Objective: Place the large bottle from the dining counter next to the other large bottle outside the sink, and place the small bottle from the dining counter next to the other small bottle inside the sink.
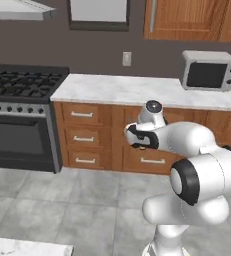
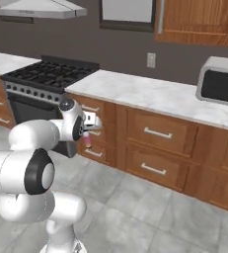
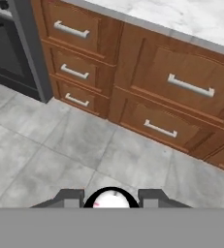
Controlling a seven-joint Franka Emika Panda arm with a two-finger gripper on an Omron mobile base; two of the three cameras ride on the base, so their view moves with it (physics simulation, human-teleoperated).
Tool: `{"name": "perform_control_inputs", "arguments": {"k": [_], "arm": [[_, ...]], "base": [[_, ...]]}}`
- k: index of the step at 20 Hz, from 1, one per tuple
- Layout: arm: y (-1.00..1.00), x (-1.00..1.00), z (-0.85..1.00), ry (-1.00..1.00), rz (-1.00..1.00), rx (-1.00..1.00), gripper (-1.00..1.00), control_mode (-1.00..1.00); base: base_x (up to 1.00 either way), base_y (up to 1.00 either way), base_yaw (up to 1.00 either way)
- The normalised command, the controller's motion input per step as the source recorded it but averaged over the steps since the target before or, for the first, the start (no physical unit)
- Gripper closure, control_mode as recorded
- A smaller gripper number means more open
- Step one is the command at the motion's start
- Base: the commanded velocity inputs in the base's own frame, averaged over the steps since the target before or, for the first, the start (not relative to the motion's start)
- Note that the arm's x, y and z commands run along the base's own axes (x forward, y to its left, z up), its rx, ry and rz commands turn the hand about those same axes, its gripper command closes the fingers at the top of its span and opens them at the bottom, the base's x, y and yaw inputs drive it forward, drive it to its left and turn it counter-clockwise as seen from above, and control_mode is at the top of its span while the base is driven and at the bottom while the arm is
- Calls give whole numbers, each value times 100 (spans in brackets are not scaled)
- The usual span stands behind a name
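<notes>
Small bottle: body hidden between fingers, 6 o'clock. Microwave: cut off at 3 o'clock edge.

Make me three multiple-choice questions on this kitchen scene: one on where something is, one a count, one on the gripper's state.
1. Where does the microwave stand?
A. on the floor
B. in a drawer
C. on the marble counter

2. How many drawers are stacked right beside the stove?
A. one
B. three
C. six

3. What is the gripper doing?
A. shut on the small bottle
B. open and empty
C. pulling a handle

Answers:
1. C, it rests on the white top.
2. B, three handles sit one above another.
3. A, the pale bottle sits between the finger tips.
</notes>
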Motion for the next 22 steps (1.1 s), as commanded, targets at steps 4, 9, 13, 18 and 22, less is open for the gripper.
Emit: {"name": "perform_control_inputs", "arguments": {"k": [4, 9, 13, 18, 22], "arm": [[0, 0, 0, 0, 0, 0, 100, 100], [0, 0, 0, 0, 0, 0, 100, 100], [0, 0, 0, 0, 0, 0, 100, 100], [0, 0, 0, 0, 0, 0, 100, 100], [0, 0, 0, 0, 0, 0, 100, 100]], "base": [[71, 0, 40], [72, 0, 41], [64, 0, 42], [55, 3, 48], [57, 4, 51]]}}
